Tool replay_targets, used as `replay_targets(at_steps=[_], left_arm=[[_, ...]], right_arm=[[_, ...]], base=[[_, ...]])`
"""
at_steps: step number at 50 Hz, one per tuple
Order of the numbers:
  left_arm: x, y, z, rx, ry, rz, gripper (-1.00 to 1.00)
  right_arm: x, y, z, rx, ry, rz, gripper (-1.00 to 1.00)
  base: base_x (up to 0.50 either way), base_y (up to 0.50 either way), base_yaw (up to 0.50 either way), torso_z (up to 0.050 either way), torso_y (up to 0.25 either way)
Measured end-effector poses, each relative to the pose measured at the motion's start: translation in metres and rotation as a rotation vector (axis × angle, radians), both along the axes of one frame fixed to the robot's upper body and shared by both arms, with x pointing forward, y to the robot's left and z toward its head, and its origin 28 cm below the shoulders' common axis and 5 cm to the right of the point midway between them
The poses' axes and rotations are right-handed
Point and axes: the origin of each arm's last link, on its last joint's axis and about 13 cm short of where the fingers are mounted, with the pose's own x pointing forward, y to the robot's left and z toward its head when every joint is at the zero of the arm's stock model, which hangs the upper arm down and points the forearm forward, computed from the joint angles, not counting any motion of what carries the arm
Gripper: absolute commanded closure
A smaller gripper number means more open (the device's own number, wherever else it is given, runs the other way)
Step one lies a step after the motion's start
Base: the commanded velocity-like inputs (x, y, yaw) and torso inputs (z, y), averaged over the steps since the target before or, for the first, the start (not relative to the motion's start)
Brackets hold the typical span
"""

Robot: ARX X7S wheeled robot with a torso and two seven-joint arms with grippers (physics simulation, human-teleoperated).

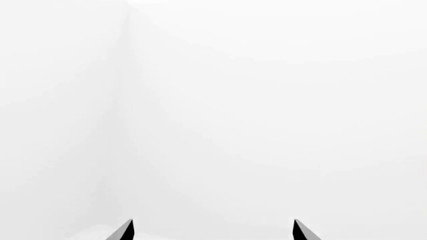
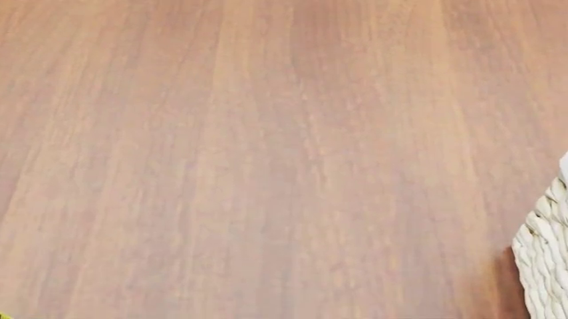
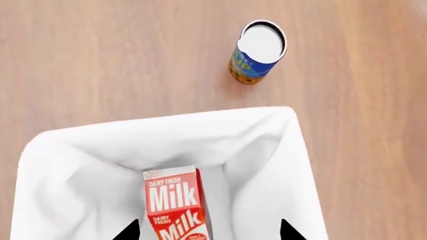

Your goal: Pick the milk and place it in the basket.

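In the right wrist view the milk (image 3: 175, 200), a carton with a red top and white "Milk" lettering, sits inside the basket (image 3: 80, 165), with the white cloth liner all around it. My right gripper (image 3: 208, 231) hangs over the basket, open. Its two dark fingertips stand well apart on either side of the carton without touching it. The head view catches only a woven corner of the basket (image 2: 546, 259) at the right edge. My left gripper (image 1: 213, 231) is open with nothing between its tips, facing a blank white surface.
A small can (image 3: 257, 50) with a blue and orange label and a white lid stands on the wooden table (image 3: 100, 60) just beyond the basket. The head view shows bare wood (image 2: 266, 159) and a yellow-green speck (image 2: 2, 316) at the bottom left corner.
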Motion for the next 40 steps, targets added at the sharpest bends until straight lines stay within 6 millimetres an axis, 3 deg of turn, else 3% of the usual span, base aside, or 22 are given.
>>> replay_targets(at_steps=[18,40], left_arm=[[0.001,0.0,0.0,0.0,-0.001,0.0,-1.0],[0.002,0.0,-0.001,-0.001,0.001,0.0,-1.0]], right_arm=[[0.021,-0.006,0.042,-0.043,-0.236,-0.022,-1.0],[0.036,0.007,0.069,-0.082,-0.465,-0.032,-1.0]], base=[[0.0,0.0,0.0,0.0,0.0],[0.0,0.0,0.0,0.0,0.0]])
